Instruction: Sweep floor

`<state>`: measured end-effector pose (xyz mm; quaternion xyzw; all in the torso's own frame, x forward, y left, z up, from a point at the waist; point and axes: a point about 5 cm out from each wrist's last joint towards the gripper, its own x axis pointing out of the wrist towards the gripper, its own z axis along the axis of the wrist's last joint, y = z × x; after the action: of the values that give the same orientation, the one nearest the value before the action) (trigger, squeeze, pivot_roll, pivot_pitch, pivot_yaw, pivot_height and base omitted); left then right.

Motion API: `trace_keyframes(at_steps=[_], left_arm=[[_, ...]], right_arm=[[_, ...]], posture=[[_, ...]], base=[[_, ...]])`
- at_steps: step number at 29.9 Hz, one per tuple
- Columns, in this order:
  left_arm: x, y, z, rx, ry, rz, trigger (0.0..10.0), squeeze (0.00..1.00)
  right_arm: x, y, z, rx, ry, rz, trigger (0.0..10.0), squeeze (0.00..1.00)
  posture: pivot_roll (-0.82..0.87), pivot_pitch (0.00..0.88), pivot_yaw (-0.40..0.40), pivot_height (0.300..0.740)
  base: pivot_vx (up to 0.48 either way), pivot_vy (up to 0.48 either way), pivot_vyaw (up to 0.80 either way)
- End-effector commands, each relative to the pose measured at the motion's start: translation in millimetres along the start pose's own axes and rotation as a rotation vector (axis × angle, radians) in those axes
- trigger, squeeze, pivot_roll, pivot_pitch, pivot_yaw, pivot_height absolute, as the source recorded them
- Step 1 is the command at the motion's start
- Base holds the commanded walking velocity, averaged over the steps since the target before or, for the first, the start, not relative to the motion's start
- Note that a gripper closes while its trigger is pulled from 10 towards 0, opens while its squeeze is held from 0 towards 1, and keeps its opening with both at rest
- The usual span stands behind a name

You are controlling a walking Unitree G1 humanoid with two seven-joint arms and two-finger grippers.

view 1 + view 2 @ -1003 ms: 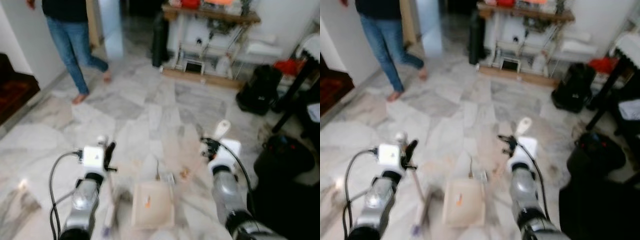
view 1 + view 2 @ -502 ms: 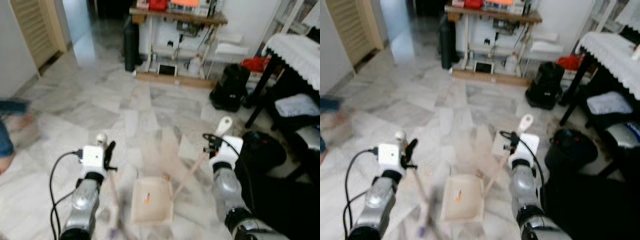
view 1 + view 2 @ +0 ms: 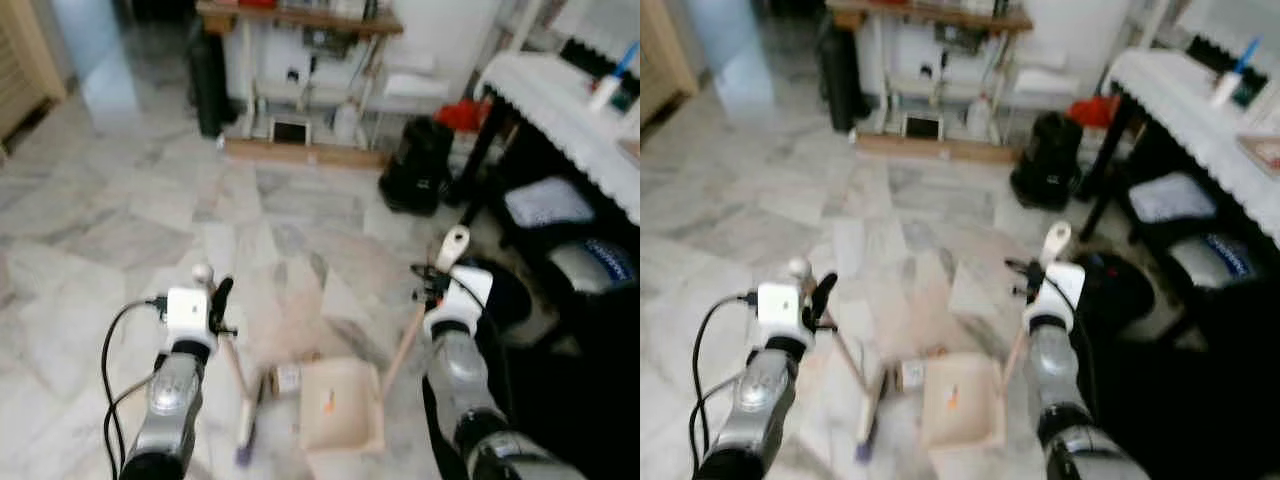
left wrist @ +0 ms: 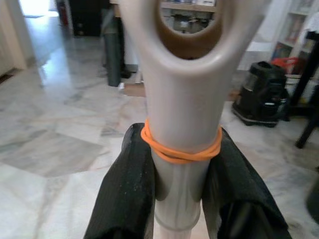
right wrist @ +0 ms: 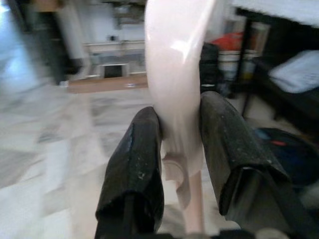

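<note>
Left wrist view: the left gripper (image 4: 180, 199) is clamping a grey broom handle (image 4: 182, 124). The right gripper (image 5: 180, 149) is pinching the dustpan handle (image 5: 174, 74). The dustpan (image 3: 342, 418) is resting on the marble floor (image 3: 150, 230); the broom head (image 3: 247, 425) is lying just left of it, a shelf unit (image 3: 300, 60) standing well beyond.

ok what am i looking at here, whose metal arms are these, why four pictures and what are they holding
A walking humanoid robot, seen through its own cameras. Two pictures come from its head, looking down at a marble floor; two come from its wrists, looking along its black fingers. The left gripper is shut on a broom handle with an orange rubber band around it. The right gripper is shut on the dustpan handle. On the floor between the arms sit the dustpan and the broom head, with a small piece of litter beside them.
</note>
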<state>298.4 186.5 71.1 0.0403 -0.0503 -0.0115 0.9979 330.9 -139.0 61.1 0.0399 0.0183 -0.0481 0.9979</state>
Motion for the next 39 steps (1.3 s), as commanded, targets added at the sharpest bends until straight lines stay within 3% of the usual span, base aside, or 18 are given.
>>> trace_keyframes(at_steps=[1, 16, 39], left_arm=[[4.0, 0.6, 9, 0.019, -0.05, -0.002, 10.0, 0.0], [3.5, 1.2, 9, 0.029, -0.052, 0.0, 10.0, 0.0], [3.9, -0.8, 8, 0.021, -0.042, -0.007, 10.0, 0.0]], right_arm=[[4.1, -12.2, 10, -0.003, -0.05, -0.046, 10.0, 0.0], [0.9, -25.9, 3, -0.077, -0.017, -0.138, 10.0, 0.0], [1.3, -21.0, 3, -0.063, -0.016, -0.118, 10.0, 0.0]], posture=[[0.01, 0.0, -0.111, 0.74], [0.01, 0.0, -0.107, 0.74], [0.01, 0.005, -0.107, 0.74]], base=[[0.0, 0.0, 0.0], [0.0, 0.0, 0.0], [0.0, 0.0, 0.0]])
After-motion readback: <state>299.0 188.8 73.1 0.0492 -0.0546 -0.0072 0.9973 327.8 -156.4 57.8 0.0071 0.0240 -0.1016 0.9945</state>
